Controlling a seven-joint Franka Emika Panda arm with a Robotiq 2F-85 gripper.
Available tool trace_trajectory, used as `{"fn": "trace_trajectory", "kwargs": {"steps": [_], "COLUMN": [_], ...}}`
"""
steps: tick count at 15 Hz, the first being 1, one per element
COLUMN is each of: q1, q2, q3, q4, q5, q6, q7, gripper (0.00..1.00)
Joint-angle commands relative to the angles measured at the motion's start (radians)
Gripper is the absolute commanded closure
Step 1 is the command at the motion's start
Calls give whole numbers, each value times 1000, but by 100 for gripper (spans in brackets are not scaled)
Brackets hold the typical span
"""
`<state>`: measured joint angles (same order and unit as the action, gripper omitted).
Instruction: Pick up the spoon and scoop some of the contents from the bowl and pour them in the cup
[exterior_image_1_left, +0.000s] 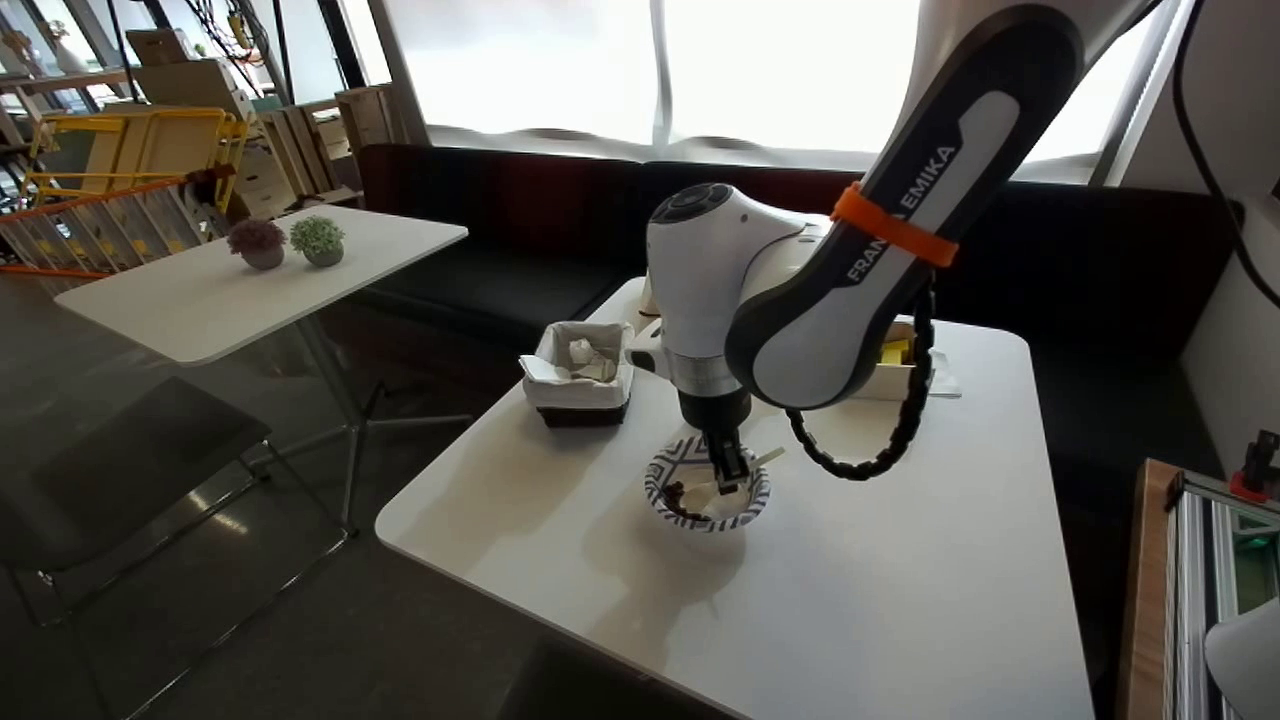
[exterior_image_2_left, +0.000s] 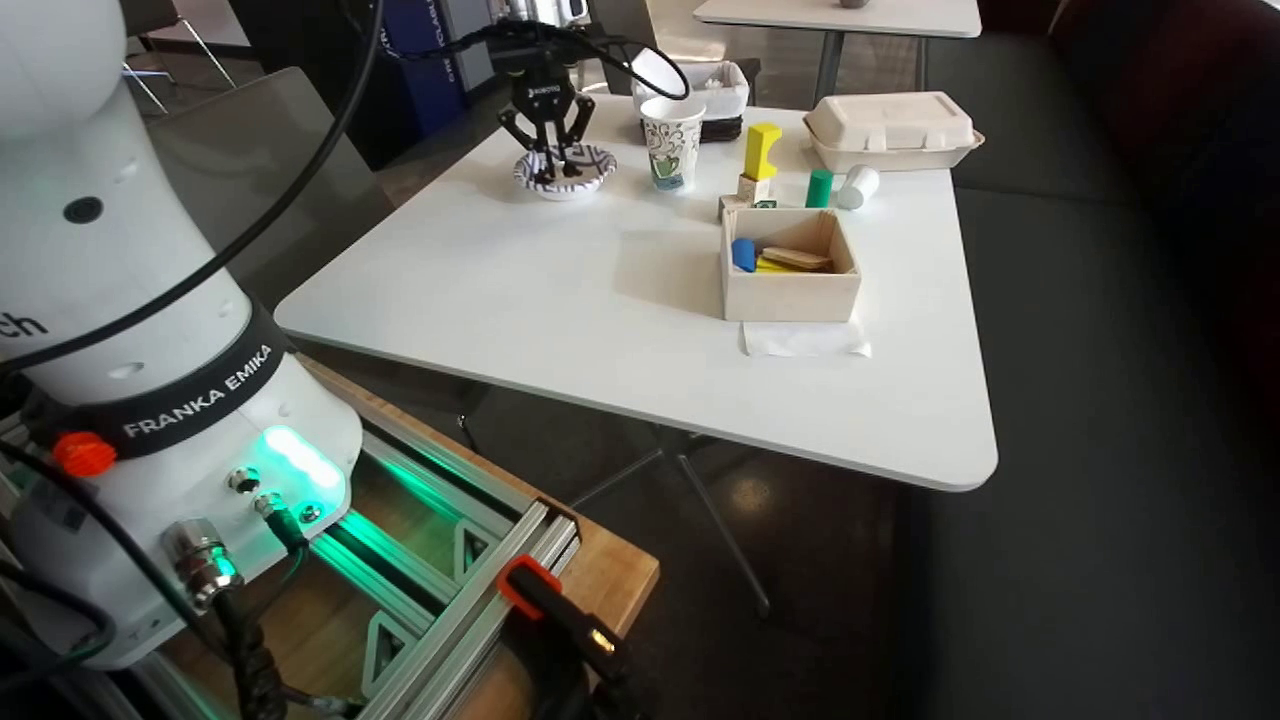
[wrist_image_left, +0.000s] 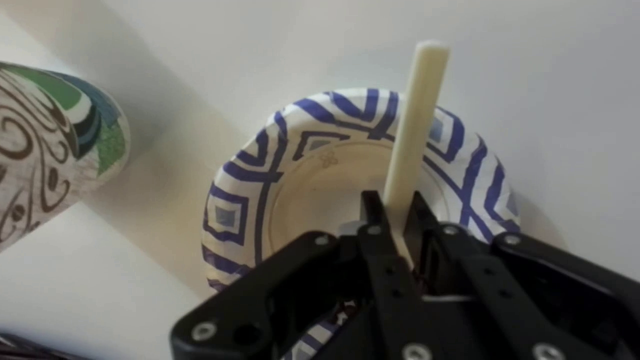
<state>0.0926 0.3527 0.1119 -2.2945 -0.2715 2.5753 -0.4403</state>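
The bowl (wrist_image_left: 225, 217) is white with a blue pattern and stands on the table; it shows in both exterior views (exterior_image_1_left: 662, 475) (exterior_image_2_left: 598, 163). Dark brown contents (exterior_image_1_left: 676, 496) lie at one side of it, mostly hidden by my gripper in the wrist view. The cream spoon handle (wrist_image_left: 416, 117) slants up over the bowl's rim; its lower part is hidden. My gripper (wrist_image_left: 397, 205) is low over the bowl with both fingertips against the handle, also seen in both exterior views (exterior_image_1_left: 733, 477) (exterior_image_2_left: 557, 165). The patterned paper cup (exterior_image_2_left: 672, 150) stands upright beside the bowl, at the wrist view's left (wrist_image_left: 45, 145).
A lined basket (exterior_image_1_left: 585, 393) stands behind the cup. An open wooden box (exterior_image_2_left: 790, 297) with blocks, a yellow block stack (exterior_image_2_left: 760, 155), a green cylinder (exterior_image_2_left: 819, 188), a white cylinder (exterior_image_2_left: 860, 187) and a closed takeaway box (exterior_image_2_left: 893, 130) share the table.
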Motion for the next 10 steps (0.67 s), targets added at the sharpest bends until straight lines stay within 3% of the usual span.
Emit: {"fn": "trace_trajectory", "kwargs": {"steps": [1, 10], "q1": [9, -35], "q2": [36, 65], "q3": [5, 65], "q4": [38, 58], "q5": [-21, 45], "q6": [-32, 25], "q7": [16, -71], "gripper": [96, 96]}}
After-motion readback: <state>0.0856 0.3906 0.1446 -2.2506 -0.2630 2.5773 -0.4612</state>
